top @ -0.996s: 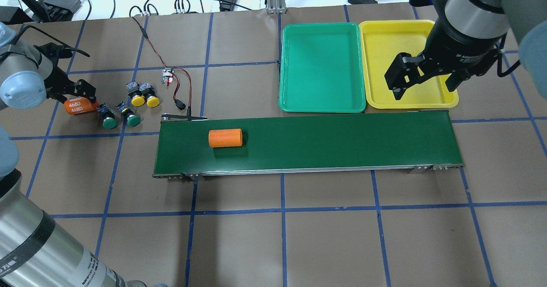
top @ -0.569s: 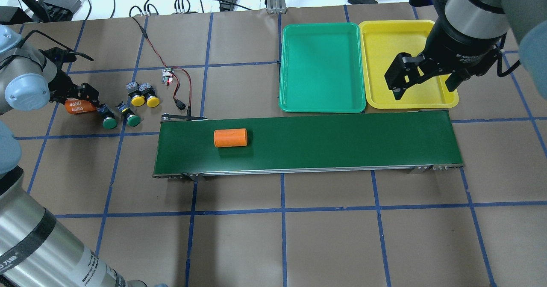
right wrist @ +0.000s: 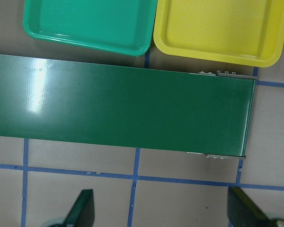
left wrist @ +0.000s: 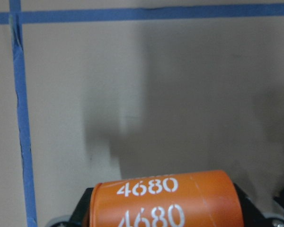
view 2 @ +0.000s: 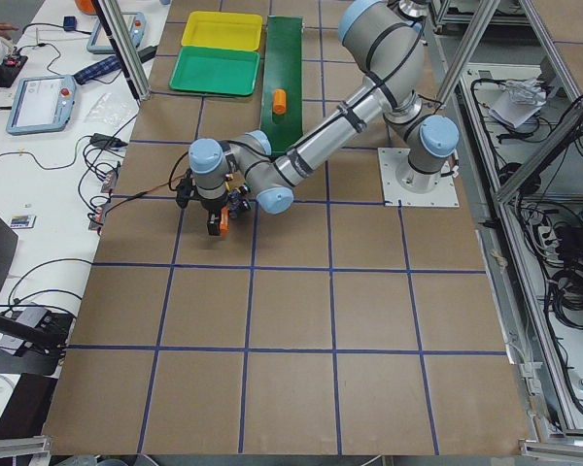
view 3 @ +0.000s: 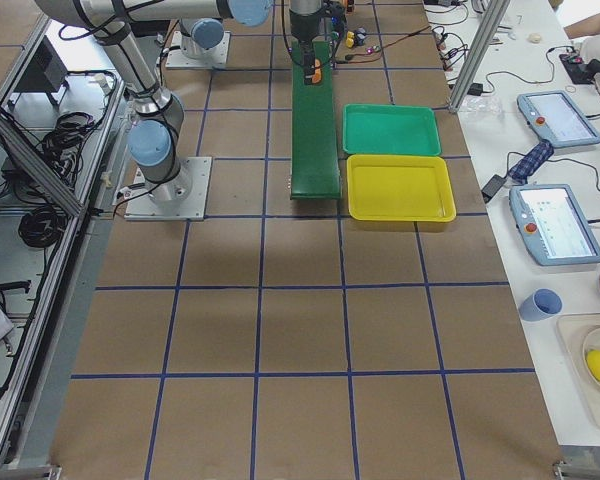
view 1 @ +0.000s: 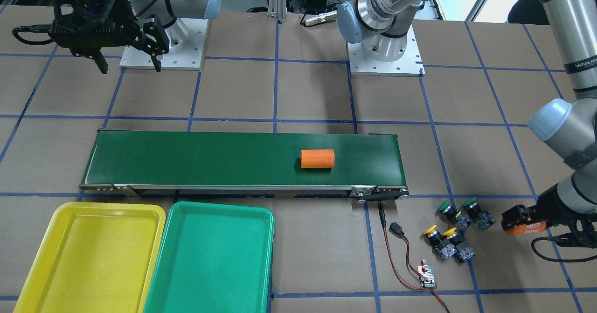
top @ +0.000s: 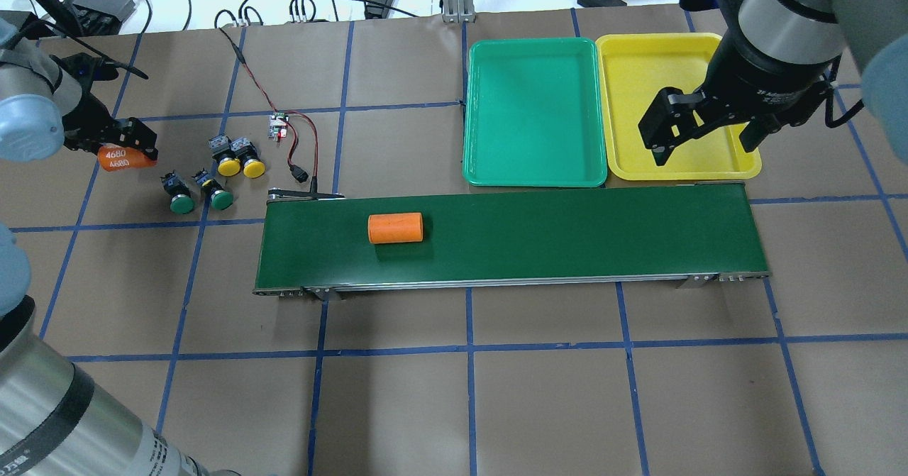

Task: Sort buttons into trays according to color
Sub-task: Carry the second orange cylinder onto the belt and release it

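While the L gripper (top: 126, 151) is clamped on an orange cylinder (top: 118, 158) marked 4680, all four buttons lie on the brown paper at the robot's left end of the table, just off the conveyor belt's (top: 567, 238) left end. A yellow button (top: 228, 167) touches a 2nd yellow button (top: 254, 169). Nearer the robot lie a green button (top: 182, 203) and a 2nd green button (top: 221, 198), close together, caps toward the robot. The held cylinder is just left of the green ones, not touching them. All the buttons are well apart from the trays.

Green tray (top: 535, 107) and yellow tray (top: 660, 86) sit side by side beyond the belt's right half, long edges nearly touching. R gripper (top: 704, 139) hangs high, fingers spread wide w/ nothing btwn them; in the overhead view it overlaps the yellow tray's near right corner.

A 2nd orange cylinder (top: 395, 228) lies on its side on the belt's left half. A small circuit board (top: 278, 127) w/ red-black wires lies right of the yellow buttons.
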Controlling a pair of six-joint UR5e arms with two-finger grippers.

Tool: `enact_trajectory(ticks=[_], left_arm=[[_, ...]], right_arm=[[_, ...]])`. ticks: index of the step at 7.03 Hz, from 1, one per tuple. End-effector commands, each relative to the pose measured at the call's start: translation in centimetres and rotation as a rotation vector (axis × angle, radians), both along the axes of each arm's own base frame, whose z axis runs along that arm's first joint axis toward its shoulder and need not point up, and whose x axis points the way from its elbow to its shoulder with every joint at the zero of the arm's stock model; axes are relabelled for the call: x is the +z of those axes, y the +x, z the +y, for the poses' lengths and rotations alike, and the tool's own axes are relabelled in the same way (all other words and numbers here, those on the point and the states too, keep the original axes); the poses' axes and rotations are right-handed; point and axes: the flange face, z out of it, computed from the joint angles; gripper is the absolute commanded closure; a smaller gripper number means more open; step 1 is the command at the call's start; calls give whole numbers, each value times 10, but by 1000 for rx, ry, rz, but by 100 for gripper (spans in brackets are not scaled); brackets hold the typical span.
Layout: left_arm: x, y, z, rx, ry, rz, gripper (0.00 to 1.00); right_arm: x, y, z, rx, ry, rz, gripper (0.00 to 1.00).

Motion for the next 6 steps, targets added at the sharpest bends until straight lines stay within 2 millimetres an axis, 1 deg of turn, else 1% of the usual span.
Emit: enact_trajectory(ticks=[1, 2, 3, 4, 5, 6], left_arm=[[60, -80, 15, -87, 45, 25, 100], [81, -123, 32, -82, 86, 73, 100], [91, -173, 50, -61, 90, 99, 100], [74, -224, 76, -42, 129, 104, 100], [58, -249, 94, -64, 146, 104, 100], [32, -263, 103, -88, 199, 115, 100]], right_arm=[[0, 0, 0, 0, 0, 1, 0], [0, 0, 0, 0, 0, -1, 0], [0, 0, 0, 0, 0, 1, 0], [0, 0, 0, 0, 0, -1, 0], [0, 0, 0, 0, 0, 1, 0], [0, 0, 0, 0, 0, -1, 0]])
